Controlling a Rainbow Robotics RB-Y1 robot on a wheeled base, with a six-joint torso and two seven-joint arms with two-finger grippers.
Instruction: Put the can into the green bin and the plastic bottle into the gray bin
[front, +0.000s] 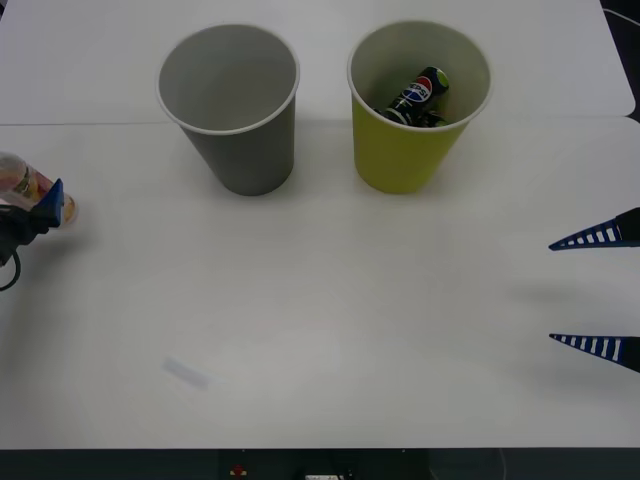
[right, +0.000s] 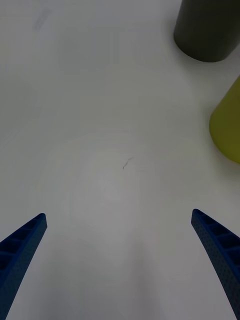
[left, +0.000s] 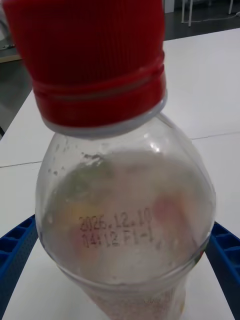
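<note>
Already noted: can (front: 424, 95) lying inside green bin (front: 410, 150) near the bench's far edge, gray bin (front: 245, 150) just beside it. Left gripper (front: 45, 205) at the bench's left edge, fingers open on either side of plastic bottle (left: 125, 220), red cap up; right gripper (front: 600, 290) spread wide and empty by the right edge. Recommended: lift clear of the gray rim, centre over the opening, release low to avoid tipping.
</note>
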